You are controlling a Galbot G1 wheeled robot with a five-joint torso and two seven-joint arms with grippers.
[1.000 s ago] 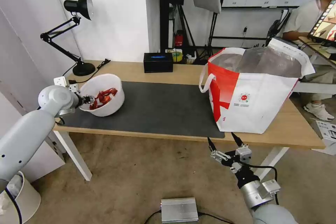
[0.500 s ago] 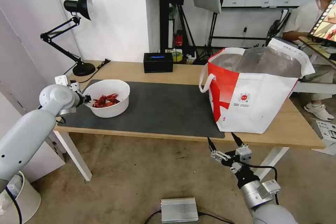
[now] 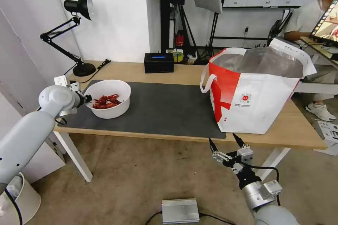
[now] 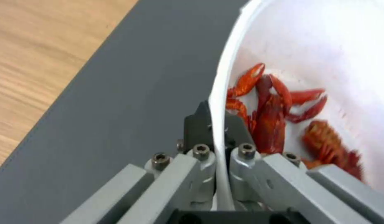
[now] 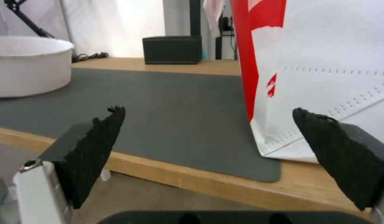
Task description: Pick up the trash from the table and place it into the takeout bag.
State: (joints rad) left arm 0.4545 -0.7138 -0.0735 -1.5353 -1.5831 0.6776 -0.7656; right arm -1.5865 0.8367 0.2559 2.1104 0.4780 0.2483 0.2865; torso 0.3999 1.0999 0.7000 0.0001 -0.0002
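Clearly the grasp step is in hand: the left hand (image 4: 219, 124) pinches the near rim of the white round bowl (image 3: 109, 103), one finger inside and one outside, while the bowl sits on the dark grey mat (image 3: 165, 107) at the left end of the light-wood worktop (image 3: 302, 137). Red shell scraps (image 3: 105, 101) lie loose in it, so the next move likely calls for a level lift and a carry across to the large white-and-red foil-lined takeout bag (image 3: 253, 98), standing open well apart at the right. Meanwhile the right hand (image 3: 227, 144) waits spread wide below the worktop's front edge.
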